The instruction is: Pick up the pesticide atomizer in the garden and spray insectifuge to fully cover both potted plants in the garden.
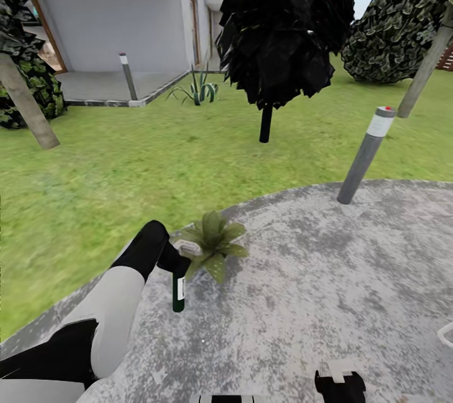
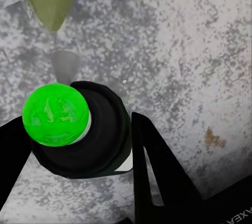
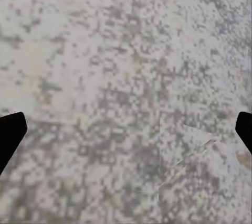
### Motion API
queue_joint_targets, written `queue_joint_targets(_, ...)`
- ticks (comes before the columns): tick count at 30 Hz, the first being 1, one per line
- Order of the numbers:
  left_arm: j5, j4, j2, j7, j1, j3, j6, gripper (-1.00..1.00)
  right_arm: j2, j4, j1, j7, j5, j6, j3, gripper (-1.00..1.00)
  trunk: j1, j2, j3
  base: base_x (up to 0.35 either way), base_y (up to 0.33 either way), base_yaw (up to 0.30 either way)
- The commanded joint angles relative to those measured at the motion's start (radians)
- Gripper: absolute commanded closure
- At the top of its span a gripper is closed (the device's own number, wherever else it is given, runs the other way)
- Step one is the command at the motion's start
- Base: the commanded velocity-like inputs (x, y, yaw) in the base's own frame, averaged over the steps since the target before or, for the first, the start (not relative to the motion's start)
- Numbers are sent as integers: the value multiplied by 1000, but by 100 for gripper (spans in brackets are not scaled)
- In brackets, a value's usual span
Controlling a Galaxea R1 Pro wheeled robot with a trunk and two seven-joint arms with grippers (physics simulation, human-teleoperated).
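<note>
out on the lawn (image 1: 113, 164), the round grey stone patio (image 1: 327, 277) is spreading under the robot, with a dark tree (image 1: 283, 19) and a grey bollard lamp (image 1: 366, 154) standing beyond its edge. near the patio's rim a potted plant (image 1: 214, 242) is sitting low, its broad leaves fanning out. the left gripper (image 1: 176, 264) is hanging just beside those leaves, its jaws closing snugly around the pesticide atomizer (image 1: 178, 293), which is dangling upright below it over the stone. from the left wrist, the bottle's bright green end (image 2: 55, 114) is facing the camera. the right gripper (image 3: 126, 129) is hovering over bare stone, jaws spread wide, holding nothing.
</note>
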Motion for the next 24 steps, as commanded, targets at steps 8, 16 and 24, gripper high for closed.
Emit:
queue_joint_targets(8, -13, -3, 28, -2, 50, 3, 0, 100, 0, 1, 0, -2, -9, -4, 9, -100, 0, 0, -1, 12, 25, 0)
queue_joint_targets(16, -12, -31, 80, 17, 89, 1, -3, 100, 0, 1, 0, -2, -9, -4, 9, -100, 0, 0, -1, 2, 0, 0)
queue_joint_targets(24, -14, -51, 83, 19, 94, 1, -3, 100, 3, -1, 0, -2, -11, -4, 9, -100, 0, 0, -1, 168, 149, -20)
